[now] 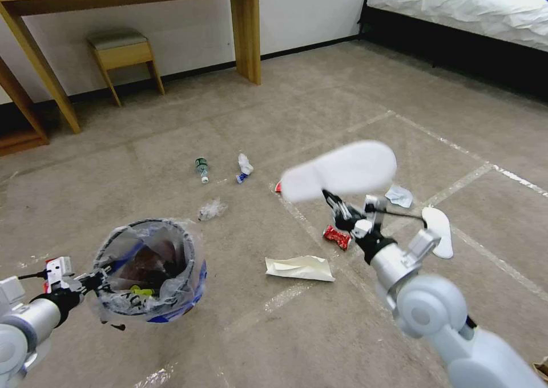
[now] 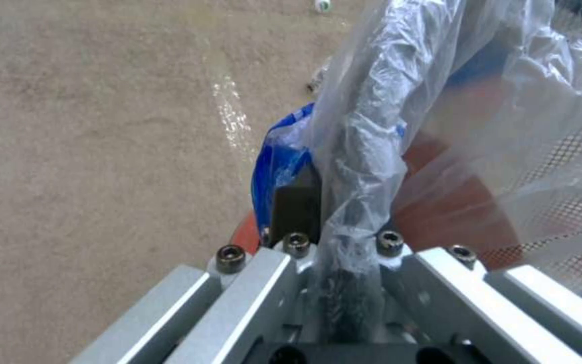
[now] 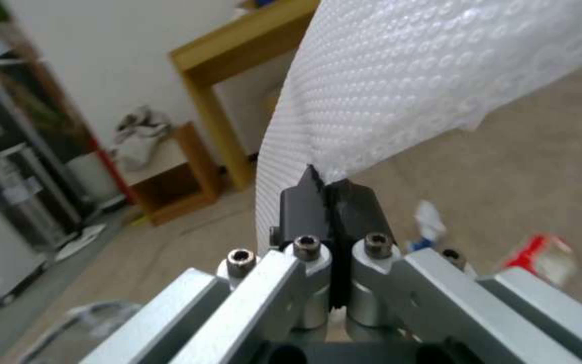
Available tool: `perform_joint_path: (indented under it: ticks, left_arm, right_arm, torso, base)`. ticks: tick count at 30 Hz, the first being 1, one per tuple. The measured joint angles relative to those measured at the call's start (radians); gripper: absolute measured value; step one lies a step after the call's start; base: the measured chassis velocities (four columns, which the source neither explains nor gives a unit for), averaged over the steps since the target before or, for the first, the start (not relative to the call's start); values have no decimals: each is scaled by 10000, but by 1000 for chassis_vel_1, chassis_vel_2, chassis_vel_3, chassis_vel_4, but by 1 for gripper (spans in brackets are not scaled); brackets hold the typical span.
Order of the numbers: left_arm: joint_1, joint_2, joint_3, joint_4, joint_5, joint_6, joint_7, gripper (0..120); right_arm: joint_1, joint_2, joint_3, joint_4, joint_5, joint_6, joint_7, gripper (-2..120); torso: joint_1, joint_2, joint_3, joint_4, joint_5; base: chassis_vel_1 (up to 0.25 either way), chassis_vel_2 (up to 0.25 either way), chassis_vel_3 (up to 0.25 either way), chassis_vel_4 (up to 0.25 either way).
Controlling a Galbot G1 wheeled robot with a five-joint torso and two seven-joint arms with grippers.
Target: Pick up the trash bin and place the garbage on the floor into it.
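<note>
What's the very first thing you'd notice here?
A big white insole hangs in mid-air, pinched at its edge by the right gripper, whose jaws are shut on it. To the robot's left, the left gripper holds the trash bin by its bag-lined rim, lifted off the floor. Between them, litter still dots the carpet: a red wrapper, crumpled paper and a small bottle.

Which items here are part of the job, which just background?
Job: trash bin in left end effector; white insole in right end effector; second insole, red wrapper, crumpled paper, bottle.
Background: stool, desk, bed.
</note>
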Motion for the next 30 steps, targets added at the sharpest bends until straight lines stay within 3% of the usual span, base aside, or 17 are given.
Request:
perform_joint_path:
  ticks: [6, 7, 15, 30]
  left_arm:
    - [164, 23, 66, -186, -115, 0, -80, 1]
    - [265, 0, 51, -291, -131, 0, -109, 1]
    - [250, -12, 298, -415, -104, 1, -257, 1]
    - [212, 22, 391, -363, -43, -3, -276, 1]
  right_arm:
    - [1544, -302, -1452, -11, -106, 64, 64, 0]
    - [2275, -347, -2024, -72, -282, 45, 15, 0]
    - [4686, -606, -4621, -253, -1089, -496, -43, 0]
    - [8607, 291, -8955, -1697, -1875, -666, -93, 0]
  torso:
    - [0, 0, 0, 0, -1]
    - [0, 0, 0, 3, 0]
    - [0, 0, 0, 0, 0]
    - [0, 0, 0, 1, -3]
  base:
    - [0, 0, 0, 0]
    - [0, 0, 0, 0]
    - [0, 0, 0, 0]
    - [0, 0, 0, 0]
